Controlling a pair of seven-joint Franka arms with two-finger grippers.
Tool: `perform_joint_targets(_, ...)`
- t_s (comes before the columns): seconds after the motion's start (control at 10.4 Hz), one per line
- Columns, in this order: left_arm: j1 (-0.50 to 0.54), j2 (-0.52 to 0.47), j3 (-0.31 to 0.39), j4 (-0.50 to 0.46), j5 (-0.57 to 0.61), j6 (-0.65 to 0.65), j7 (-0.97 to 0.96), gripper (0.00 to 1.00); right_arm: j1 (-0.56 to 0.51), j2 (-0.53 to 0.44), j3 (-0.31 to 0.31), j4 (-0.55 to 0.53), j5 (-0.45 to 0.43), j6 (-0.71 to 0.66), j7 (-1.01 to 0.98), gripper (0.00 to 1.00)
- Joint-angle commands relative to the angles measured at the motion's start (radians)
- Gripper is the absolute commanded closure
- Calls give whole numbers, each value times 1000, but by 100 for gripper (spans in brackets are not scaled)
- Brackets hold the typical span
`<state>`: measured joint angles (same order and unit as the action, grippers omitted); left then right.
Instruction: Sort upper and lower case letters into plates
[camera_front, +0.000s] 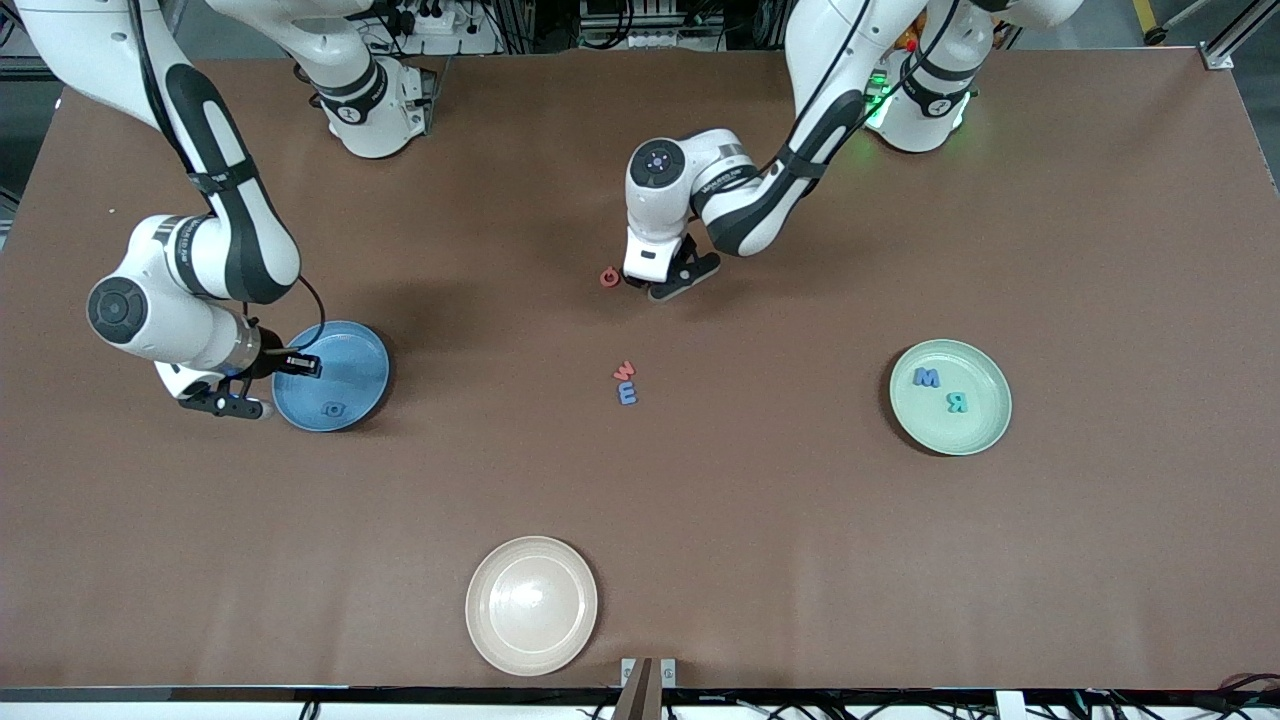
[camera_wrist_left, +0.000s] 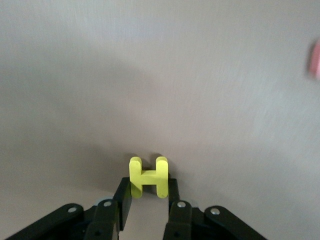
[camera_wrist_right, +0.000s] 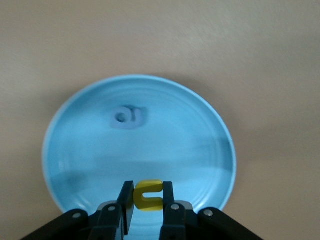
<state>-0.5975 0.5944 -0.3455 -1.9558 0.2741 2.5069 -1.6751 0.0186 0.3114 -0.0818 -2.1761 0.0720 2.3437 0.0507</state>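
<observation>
My left gripper (camera_front: 657, 284) is down at the table, beside a red letter G (camera_front: 609, 277). It is shut on a yellow letter H (camera_wrist_left: 148, 175), which lies flat between its fingertips (camera_wrist_left: 148, 189). My right gripper (camera_front: 303, 363) hangs over the sky blue plate (camera_front: 355, 350) and is letting go of a small yellow letter (camera_wrist_right: 148, 195). A blue letter (camera_wrist_right: 127, 117) lies in that plate (camera_wrist_right: 200, 130). The mint green plate (camera_front: 975, 435) holds a blue M (camera_front: 926, 377) and a teal R (camera_front: 957, 403). A red w (camera_front: 624, 370) and a blue letter (camera_front: 627, 393) lie together mid-table.
A cream-beige plate (camera_front: 531, 640) with nothing in it sits near the table edge closest to the front camera. The two arm bases stand along the edge farthest from it.
</observation>
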Motion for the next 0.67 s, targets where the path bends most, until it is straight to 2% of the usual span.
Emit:
perform_joint_targets(0.0, 94, -117, -9, -6, 33, -104, 45, 100, -11, -28, 11, -24, -14, 8, -9, 37)
perform_joint_targets(0.1, 158, -163, -30, -12, 22, -149, 128, 100, -15, -28, 11, -7, -15, -24, -17, 18)
perform_joint_targets(0.39, 431, -310, -137, -49, -15, -360, 457, 100, -60, -28, 11, 100, -15, -130, -17, 9)
perform_joint_targets(0.58, 594, -408, -156, -102, -50, -462, 741, 100, -62, -31, 10, 151, -15, -161, -17, 8)
